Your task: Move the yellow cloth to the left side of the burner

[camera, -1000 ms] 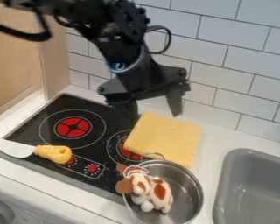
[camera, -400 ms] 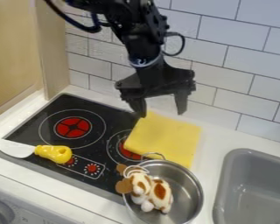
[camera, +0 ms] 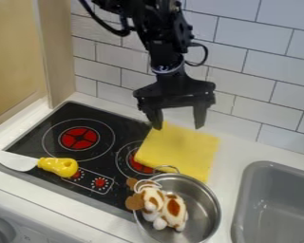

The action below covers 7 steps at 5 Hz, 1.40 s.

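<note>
Over the tabletop (camera: 233,154), toward its back edge, the arm (camera: 165,56) is hanging down, released jaws pointing at the yellow cloth (camera: 178,149).

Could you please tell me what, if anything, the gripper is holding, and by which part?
Nothing is held; the gripper hangs near the yellow cloth with its fingers apart.

- The yellow cloth (camera: 180,149) is seen as matt fabric, almost smooth.
- The pot (camera: 203,204) is made of shiny metal.
- The stove top (camera: 65,112) is finished glossy and smooth.
- The toy (camera: 175,207) is covered with soft-looking fabric.
- The knife handle (camera: 58,165) is formed in glossy plastic, as it appears.
- The wall (camera: 256,85) is covered with smooth tiles.
- The side panel (camera: 56,52) is faced with wood-like, matt material.
</note>
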Each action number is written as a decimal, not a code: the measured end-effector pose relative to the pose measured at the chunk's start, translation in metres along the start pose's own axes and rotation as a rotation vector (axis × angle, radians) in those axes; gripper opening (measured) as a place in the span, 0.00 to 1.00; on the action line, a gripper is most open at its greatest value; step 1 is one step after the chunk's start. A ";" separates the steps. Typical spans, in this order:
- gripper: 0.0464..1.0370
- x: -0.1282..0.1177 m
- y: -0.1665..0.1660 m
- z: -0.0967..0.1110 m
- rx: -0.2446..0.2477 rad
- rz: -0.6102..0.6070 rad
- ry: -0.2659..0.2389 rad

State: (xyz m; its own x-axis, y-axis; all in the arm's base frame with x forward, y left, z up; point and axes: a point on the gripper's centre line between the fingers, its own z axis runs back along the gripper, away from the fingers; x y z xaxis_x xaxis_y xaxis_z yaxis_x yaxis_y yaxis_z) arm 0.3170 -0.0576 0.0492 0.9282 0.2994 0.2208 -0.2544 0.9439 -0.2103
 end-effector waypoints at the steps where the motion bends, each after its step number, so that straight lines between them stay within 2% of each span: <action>1: 0.96 -0.001 0.003 -0.010 0.028 -0.003 0.036; 2: 0.96 0.004 0.002 -0.018 0.077 -0.028 0.073; 5: 0.96 -0.005 0.008 -0.042 0.110 -0.033 0.140; 7: 0.96 -0.002 0.010 -0.044 0.122 -0.034 0.119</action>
State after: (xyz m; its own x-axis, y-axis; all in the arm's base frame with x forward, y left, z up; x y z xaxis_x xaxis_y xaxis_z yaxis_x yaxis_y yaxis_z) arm 0.3248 -0.0550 0.0054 0.9606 0.2551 0.1102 -0.2464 0.9653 -0.0863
